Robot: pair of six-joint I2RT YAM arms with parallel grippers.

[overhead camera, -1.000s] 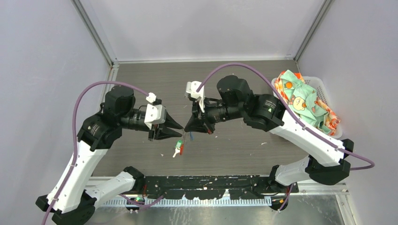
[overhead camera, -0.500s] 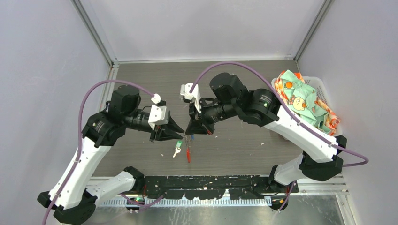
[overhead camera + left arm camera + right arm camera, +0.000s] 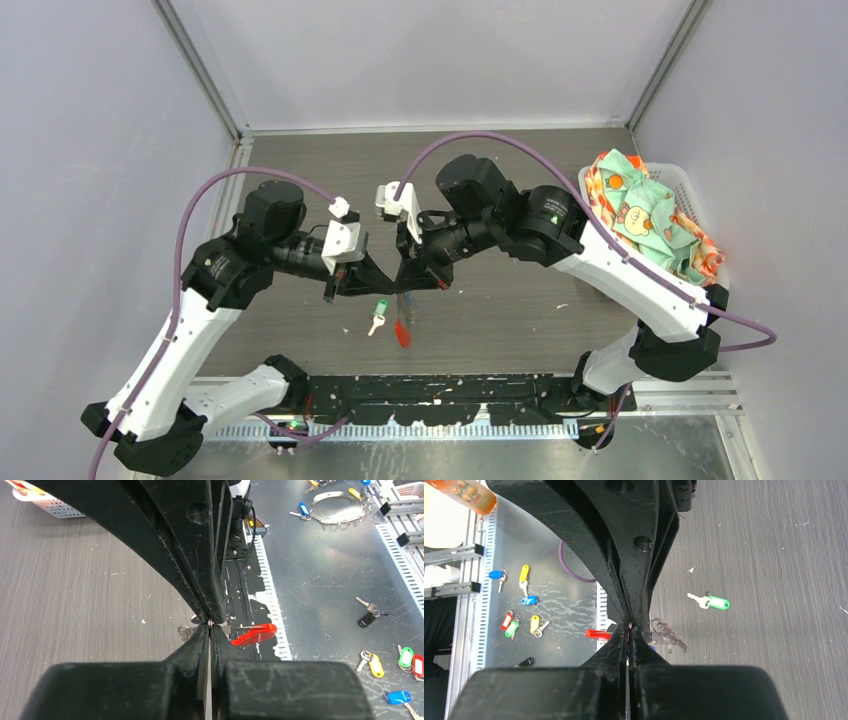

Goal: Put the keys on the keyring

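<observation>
The keyring hangs between both grippers above the table's near middle; its red loop (image 3: 402, 333) dangles below them. My left gripper (image 3: 384, 283) and right gripper (image 3: 402, 285) meet tip to tip, both shut. In the left wrist view the left gripper (image 3: 210, 624) pinches a small silvery bit, with the red loop (image 3: 254, 634) to the right and a wire ring (image 3: 185, 631) to the left. In the right wrist view the right gripper (image 3: 629, 628) is shut on the keyring, a speck of blue between its fingers; the red loop (image 3: 599, 634) and wire ring (image 3: 668, 634) flank it. A green-headed key (image 3: 378, 312) lies on the table, also in the right wrist view (image 3: 711, 602).
A white basket (image 3: 668, 175) holding patterned cloth stands at the right edge. The table's near edge with a black rail (image 3: 450, 385) lies just below the grippers. Several spare tagged keys (image 3: 526, 600) lie on the metal surface beyond that edge.
Both arms have drawn together and the left fingertips now touch the right fingertips. The red loop has swung from beside the green key to hang lower and to the right.
</observation>
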